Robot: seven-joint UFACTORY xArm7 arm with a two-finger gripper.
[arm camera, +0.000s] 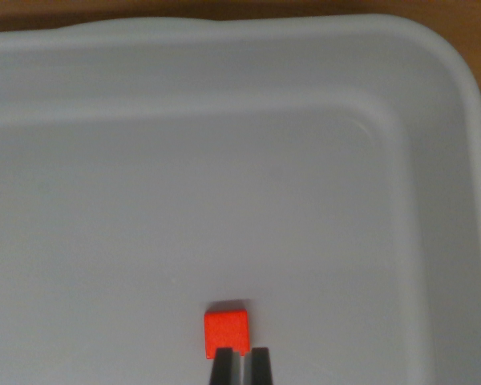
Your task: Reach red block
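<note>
The tool (240, 365) tips overlap the square-on red block (226, 332), nearly closed.

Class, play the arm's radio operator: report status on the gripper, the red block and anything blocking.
Gripper fingers nearly together, right at the block's near edge. Red block on white tray floor. Nothing in the way.

No readable text, labels, numbers or signs anywhere.

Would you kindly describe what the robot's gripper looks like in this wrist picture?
Only the tips of the gripper show: two dark grey, almost black fingers with flat, squared ends, matte and plain. No cables, markings or labels are visible, and the rest of the arm is out of frame.
</note>
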